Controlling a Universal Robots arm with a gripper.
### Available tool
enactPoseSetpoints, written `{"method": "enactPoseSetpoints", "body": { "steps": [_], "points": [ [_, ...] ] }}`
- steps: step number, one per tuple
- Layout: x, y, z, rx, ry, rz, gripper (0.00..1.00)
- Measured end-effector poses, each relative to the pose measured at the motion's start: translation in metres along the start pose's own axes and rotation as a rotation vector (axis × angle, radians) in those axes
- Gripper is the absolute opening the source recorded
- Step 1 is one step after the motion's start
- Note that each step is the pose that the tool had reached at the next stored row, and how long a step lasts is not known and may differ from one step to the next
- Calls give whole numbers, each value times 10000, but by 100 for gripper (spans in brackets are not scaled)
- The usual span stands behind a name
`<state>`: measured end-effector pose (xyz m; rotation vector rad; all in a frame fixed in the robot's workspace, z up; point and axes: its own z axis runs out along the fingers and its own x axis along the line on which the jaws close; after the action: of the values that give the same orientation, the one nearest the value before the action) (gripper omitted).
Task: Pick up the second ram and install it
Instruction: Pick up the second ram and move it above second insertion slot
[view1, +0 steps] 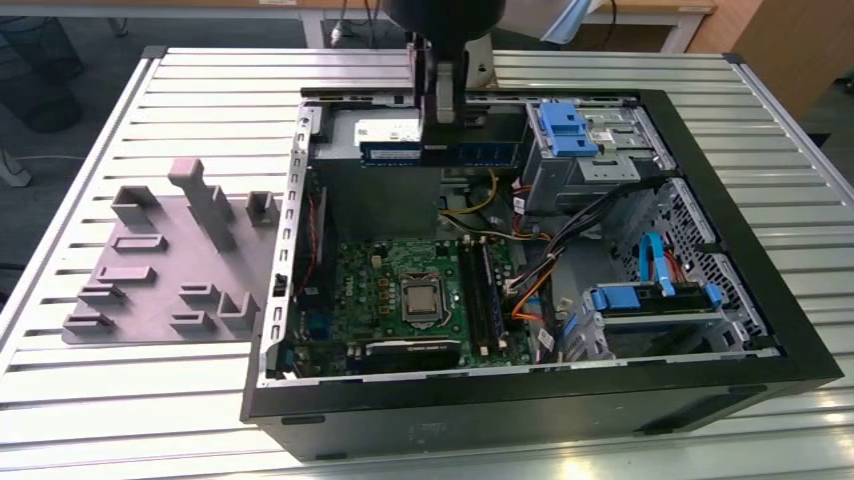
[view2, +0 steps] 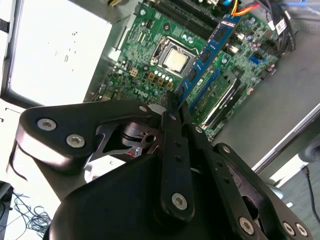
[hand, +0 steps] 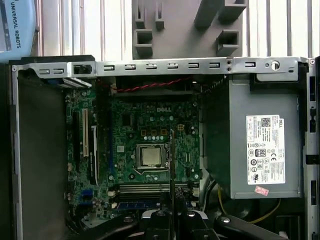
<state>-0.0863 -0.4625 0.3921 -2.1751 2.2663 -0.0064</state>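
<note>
Pinching the memory stick (view2: 212, 50) edge-on between pressed-together fingers, the gripper (view2: 173, 107) is seen in the second wrist view, held above the open computer case (view1: 747, 330). Beyond it the motherboard (hand: 145, 145) is shown, with its processor (hand: 150, 156) at about eleven o'clock from the stick in the first wrist view. The carrying step is judged underway; alignment over a free slot (hand: 150, 189) is called for.

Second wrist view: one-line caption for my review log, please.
Gripper shut on the second ram, held above the motherboard inside the open computer case.
</note>
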Motion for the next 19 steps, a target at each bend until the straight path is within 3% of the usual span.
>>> {"method": "enactPoseSetpoints", "body": {
  "steps": [6,7,19],
  "points": [
    [-4,-112,0,0,0,0,14],
    [-7,-173,1,0,0,-1,14],
    [-15,-361,2,0,0,-1,14]
  ]
}}
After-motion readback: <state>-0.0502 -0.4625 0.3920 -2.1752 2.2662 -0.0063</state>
